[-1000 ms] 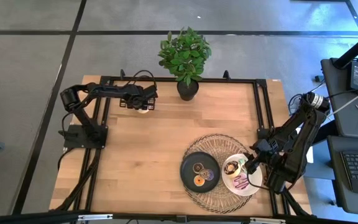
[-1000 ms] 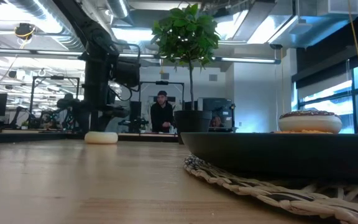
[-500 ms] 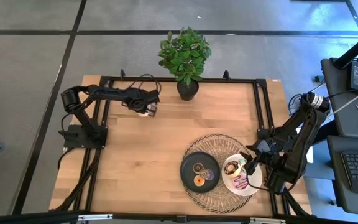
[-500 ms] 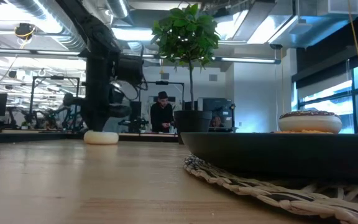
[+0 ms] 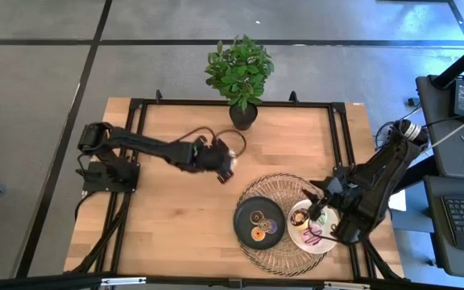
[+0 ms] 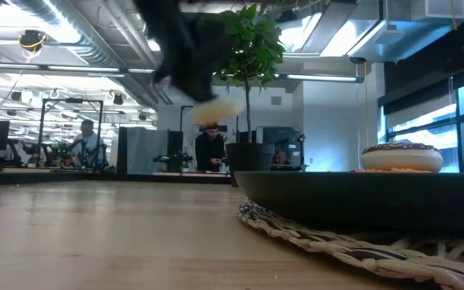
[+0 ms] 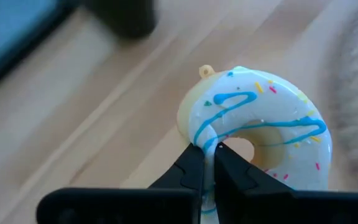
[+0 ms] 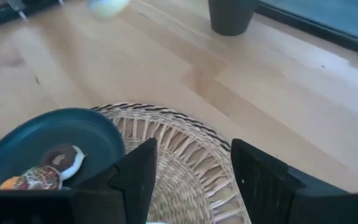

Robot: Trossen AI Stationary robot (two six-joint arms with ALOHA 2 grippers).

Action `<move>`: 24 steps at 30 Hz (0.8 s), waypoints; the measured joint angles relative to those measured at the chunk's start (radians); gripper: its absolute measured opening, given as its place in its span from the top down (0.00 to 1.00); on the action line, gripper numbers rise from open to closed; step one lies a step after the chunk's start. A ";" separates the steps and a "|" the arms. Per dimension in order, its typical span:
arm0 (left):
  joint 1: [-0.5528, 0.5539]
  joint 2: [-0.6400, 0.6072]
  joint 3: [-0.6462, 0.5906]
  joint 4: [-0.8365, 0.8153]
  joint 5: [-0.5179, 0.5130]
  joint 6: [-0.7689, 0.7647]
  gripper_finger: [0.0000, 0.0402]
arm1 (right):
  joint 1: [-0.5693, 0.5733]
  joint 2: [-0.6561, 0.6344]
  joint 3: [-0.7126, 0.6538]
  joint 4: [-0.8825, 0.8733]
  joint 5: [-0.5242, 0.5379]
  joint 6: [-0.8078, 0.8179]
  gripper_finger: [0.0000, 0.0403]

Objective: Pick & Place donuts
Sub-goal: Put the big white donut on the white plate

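Note:
A white donut point(image 7: 272, 118) with blue icing lines and sprinkles hangs lifted over the middle of the table, with my left gripper point(image 5: 222, 167) shut on it; the low view shows this donut point(image 6: 220, 109) well above the wood. Mini donuts point(image 5: 262, 225) lie on the black plate point(image 5: 244, 213). A chocolate donut point(image 5: 300, 217) and a pink one point(image 5: 312, 236) lie on the white plate point(image 5: 331, 234). My right gripper point(image 8: 191, 186) stands part open high above the white plate's far edge, touching nothing. My left gripper pinches the white donut's ring point(image 7: 205, 132) between its two fingers, at the side nearest the wrist, one finger point(image 7: 232, 171) toward the hole and the other at the outer edge. The donut is lifted clear of the table, icing side toward the wrist camera.
Both plates sit on a round woven mat point(image 5: 284, 187) at the near right. A potted plant point(image 5: 242, 76) stands at the far edge, middle. Black frame rails point(image 5: 341, 129) run along the table's sides. Bare wood lies left of the mat.
My left gripper has shut on the white donut at the far left, lifted it clear, and carried it toward the table's right and near edges, up to the woven mat. My right gripper has shifted slightly over the white plate, still part open.

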 joint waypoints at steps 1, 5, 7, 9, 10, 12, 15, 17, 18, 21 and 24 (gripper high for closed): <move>-0.033 0.000 0.015 0.034 -0.034 0.015 0.97 | -0.020 0.000 0.000 0.024 0.000 -0.042 0.49; -0.148 0.000 0.030 0.237 -0.164 0.101 0.97 | -0.097 0.000 0.000 0.176 0.049 -0.267 0.49; -0.194 0.004 0.030 0.336 -0.229 0.152 0.97 | -0.128 0.000 0.000 0.285 0.094 -0.415 0.49; -0.228 0.021 0.031 0.444 -0.306 0.214 0.97 | -0.157 0.000 0.000 0.413 0.128 -0.584 0.49; -0.246 0.033 0.030 0.489 -0.343 0.251 0.97 | -0.171 0.000 0.000 0.484 0.145 -0.669 0.49; -0.268 0.063 0.030 0.609 -0.404 0.326 0.97 | -0.197 0.004 0.000 0.625 0.169 -0.841 0.49; -0.293 0.117 0.030 0.772 -0.472 0.437 0.97 | -0.229 0.013 0.000 0.816 0.178 -1.053 0.49; -0.304 0.151 0.029 0.856 -0.518 0.503 0.97 | -0.244 0.021 0.000 0.902 0.177 -1.167 0.49; -0.308 0.167 0.030 0.902 -0.542 0.530 0.97 | -0.250 0.024 0.000 0.934 0.175 -1.205 0.49; -0.326 0.208 0.029 1.000 -0.618 0.612 0.97 | -0.267 0.024 0.000 0.970 0.165 -1.243 0.49; -0.346 0.243 0.029 1.097 -0.663 0.695 0.97 | -0.283 0.025 0.000 0.967 0.147 -1.246 0.49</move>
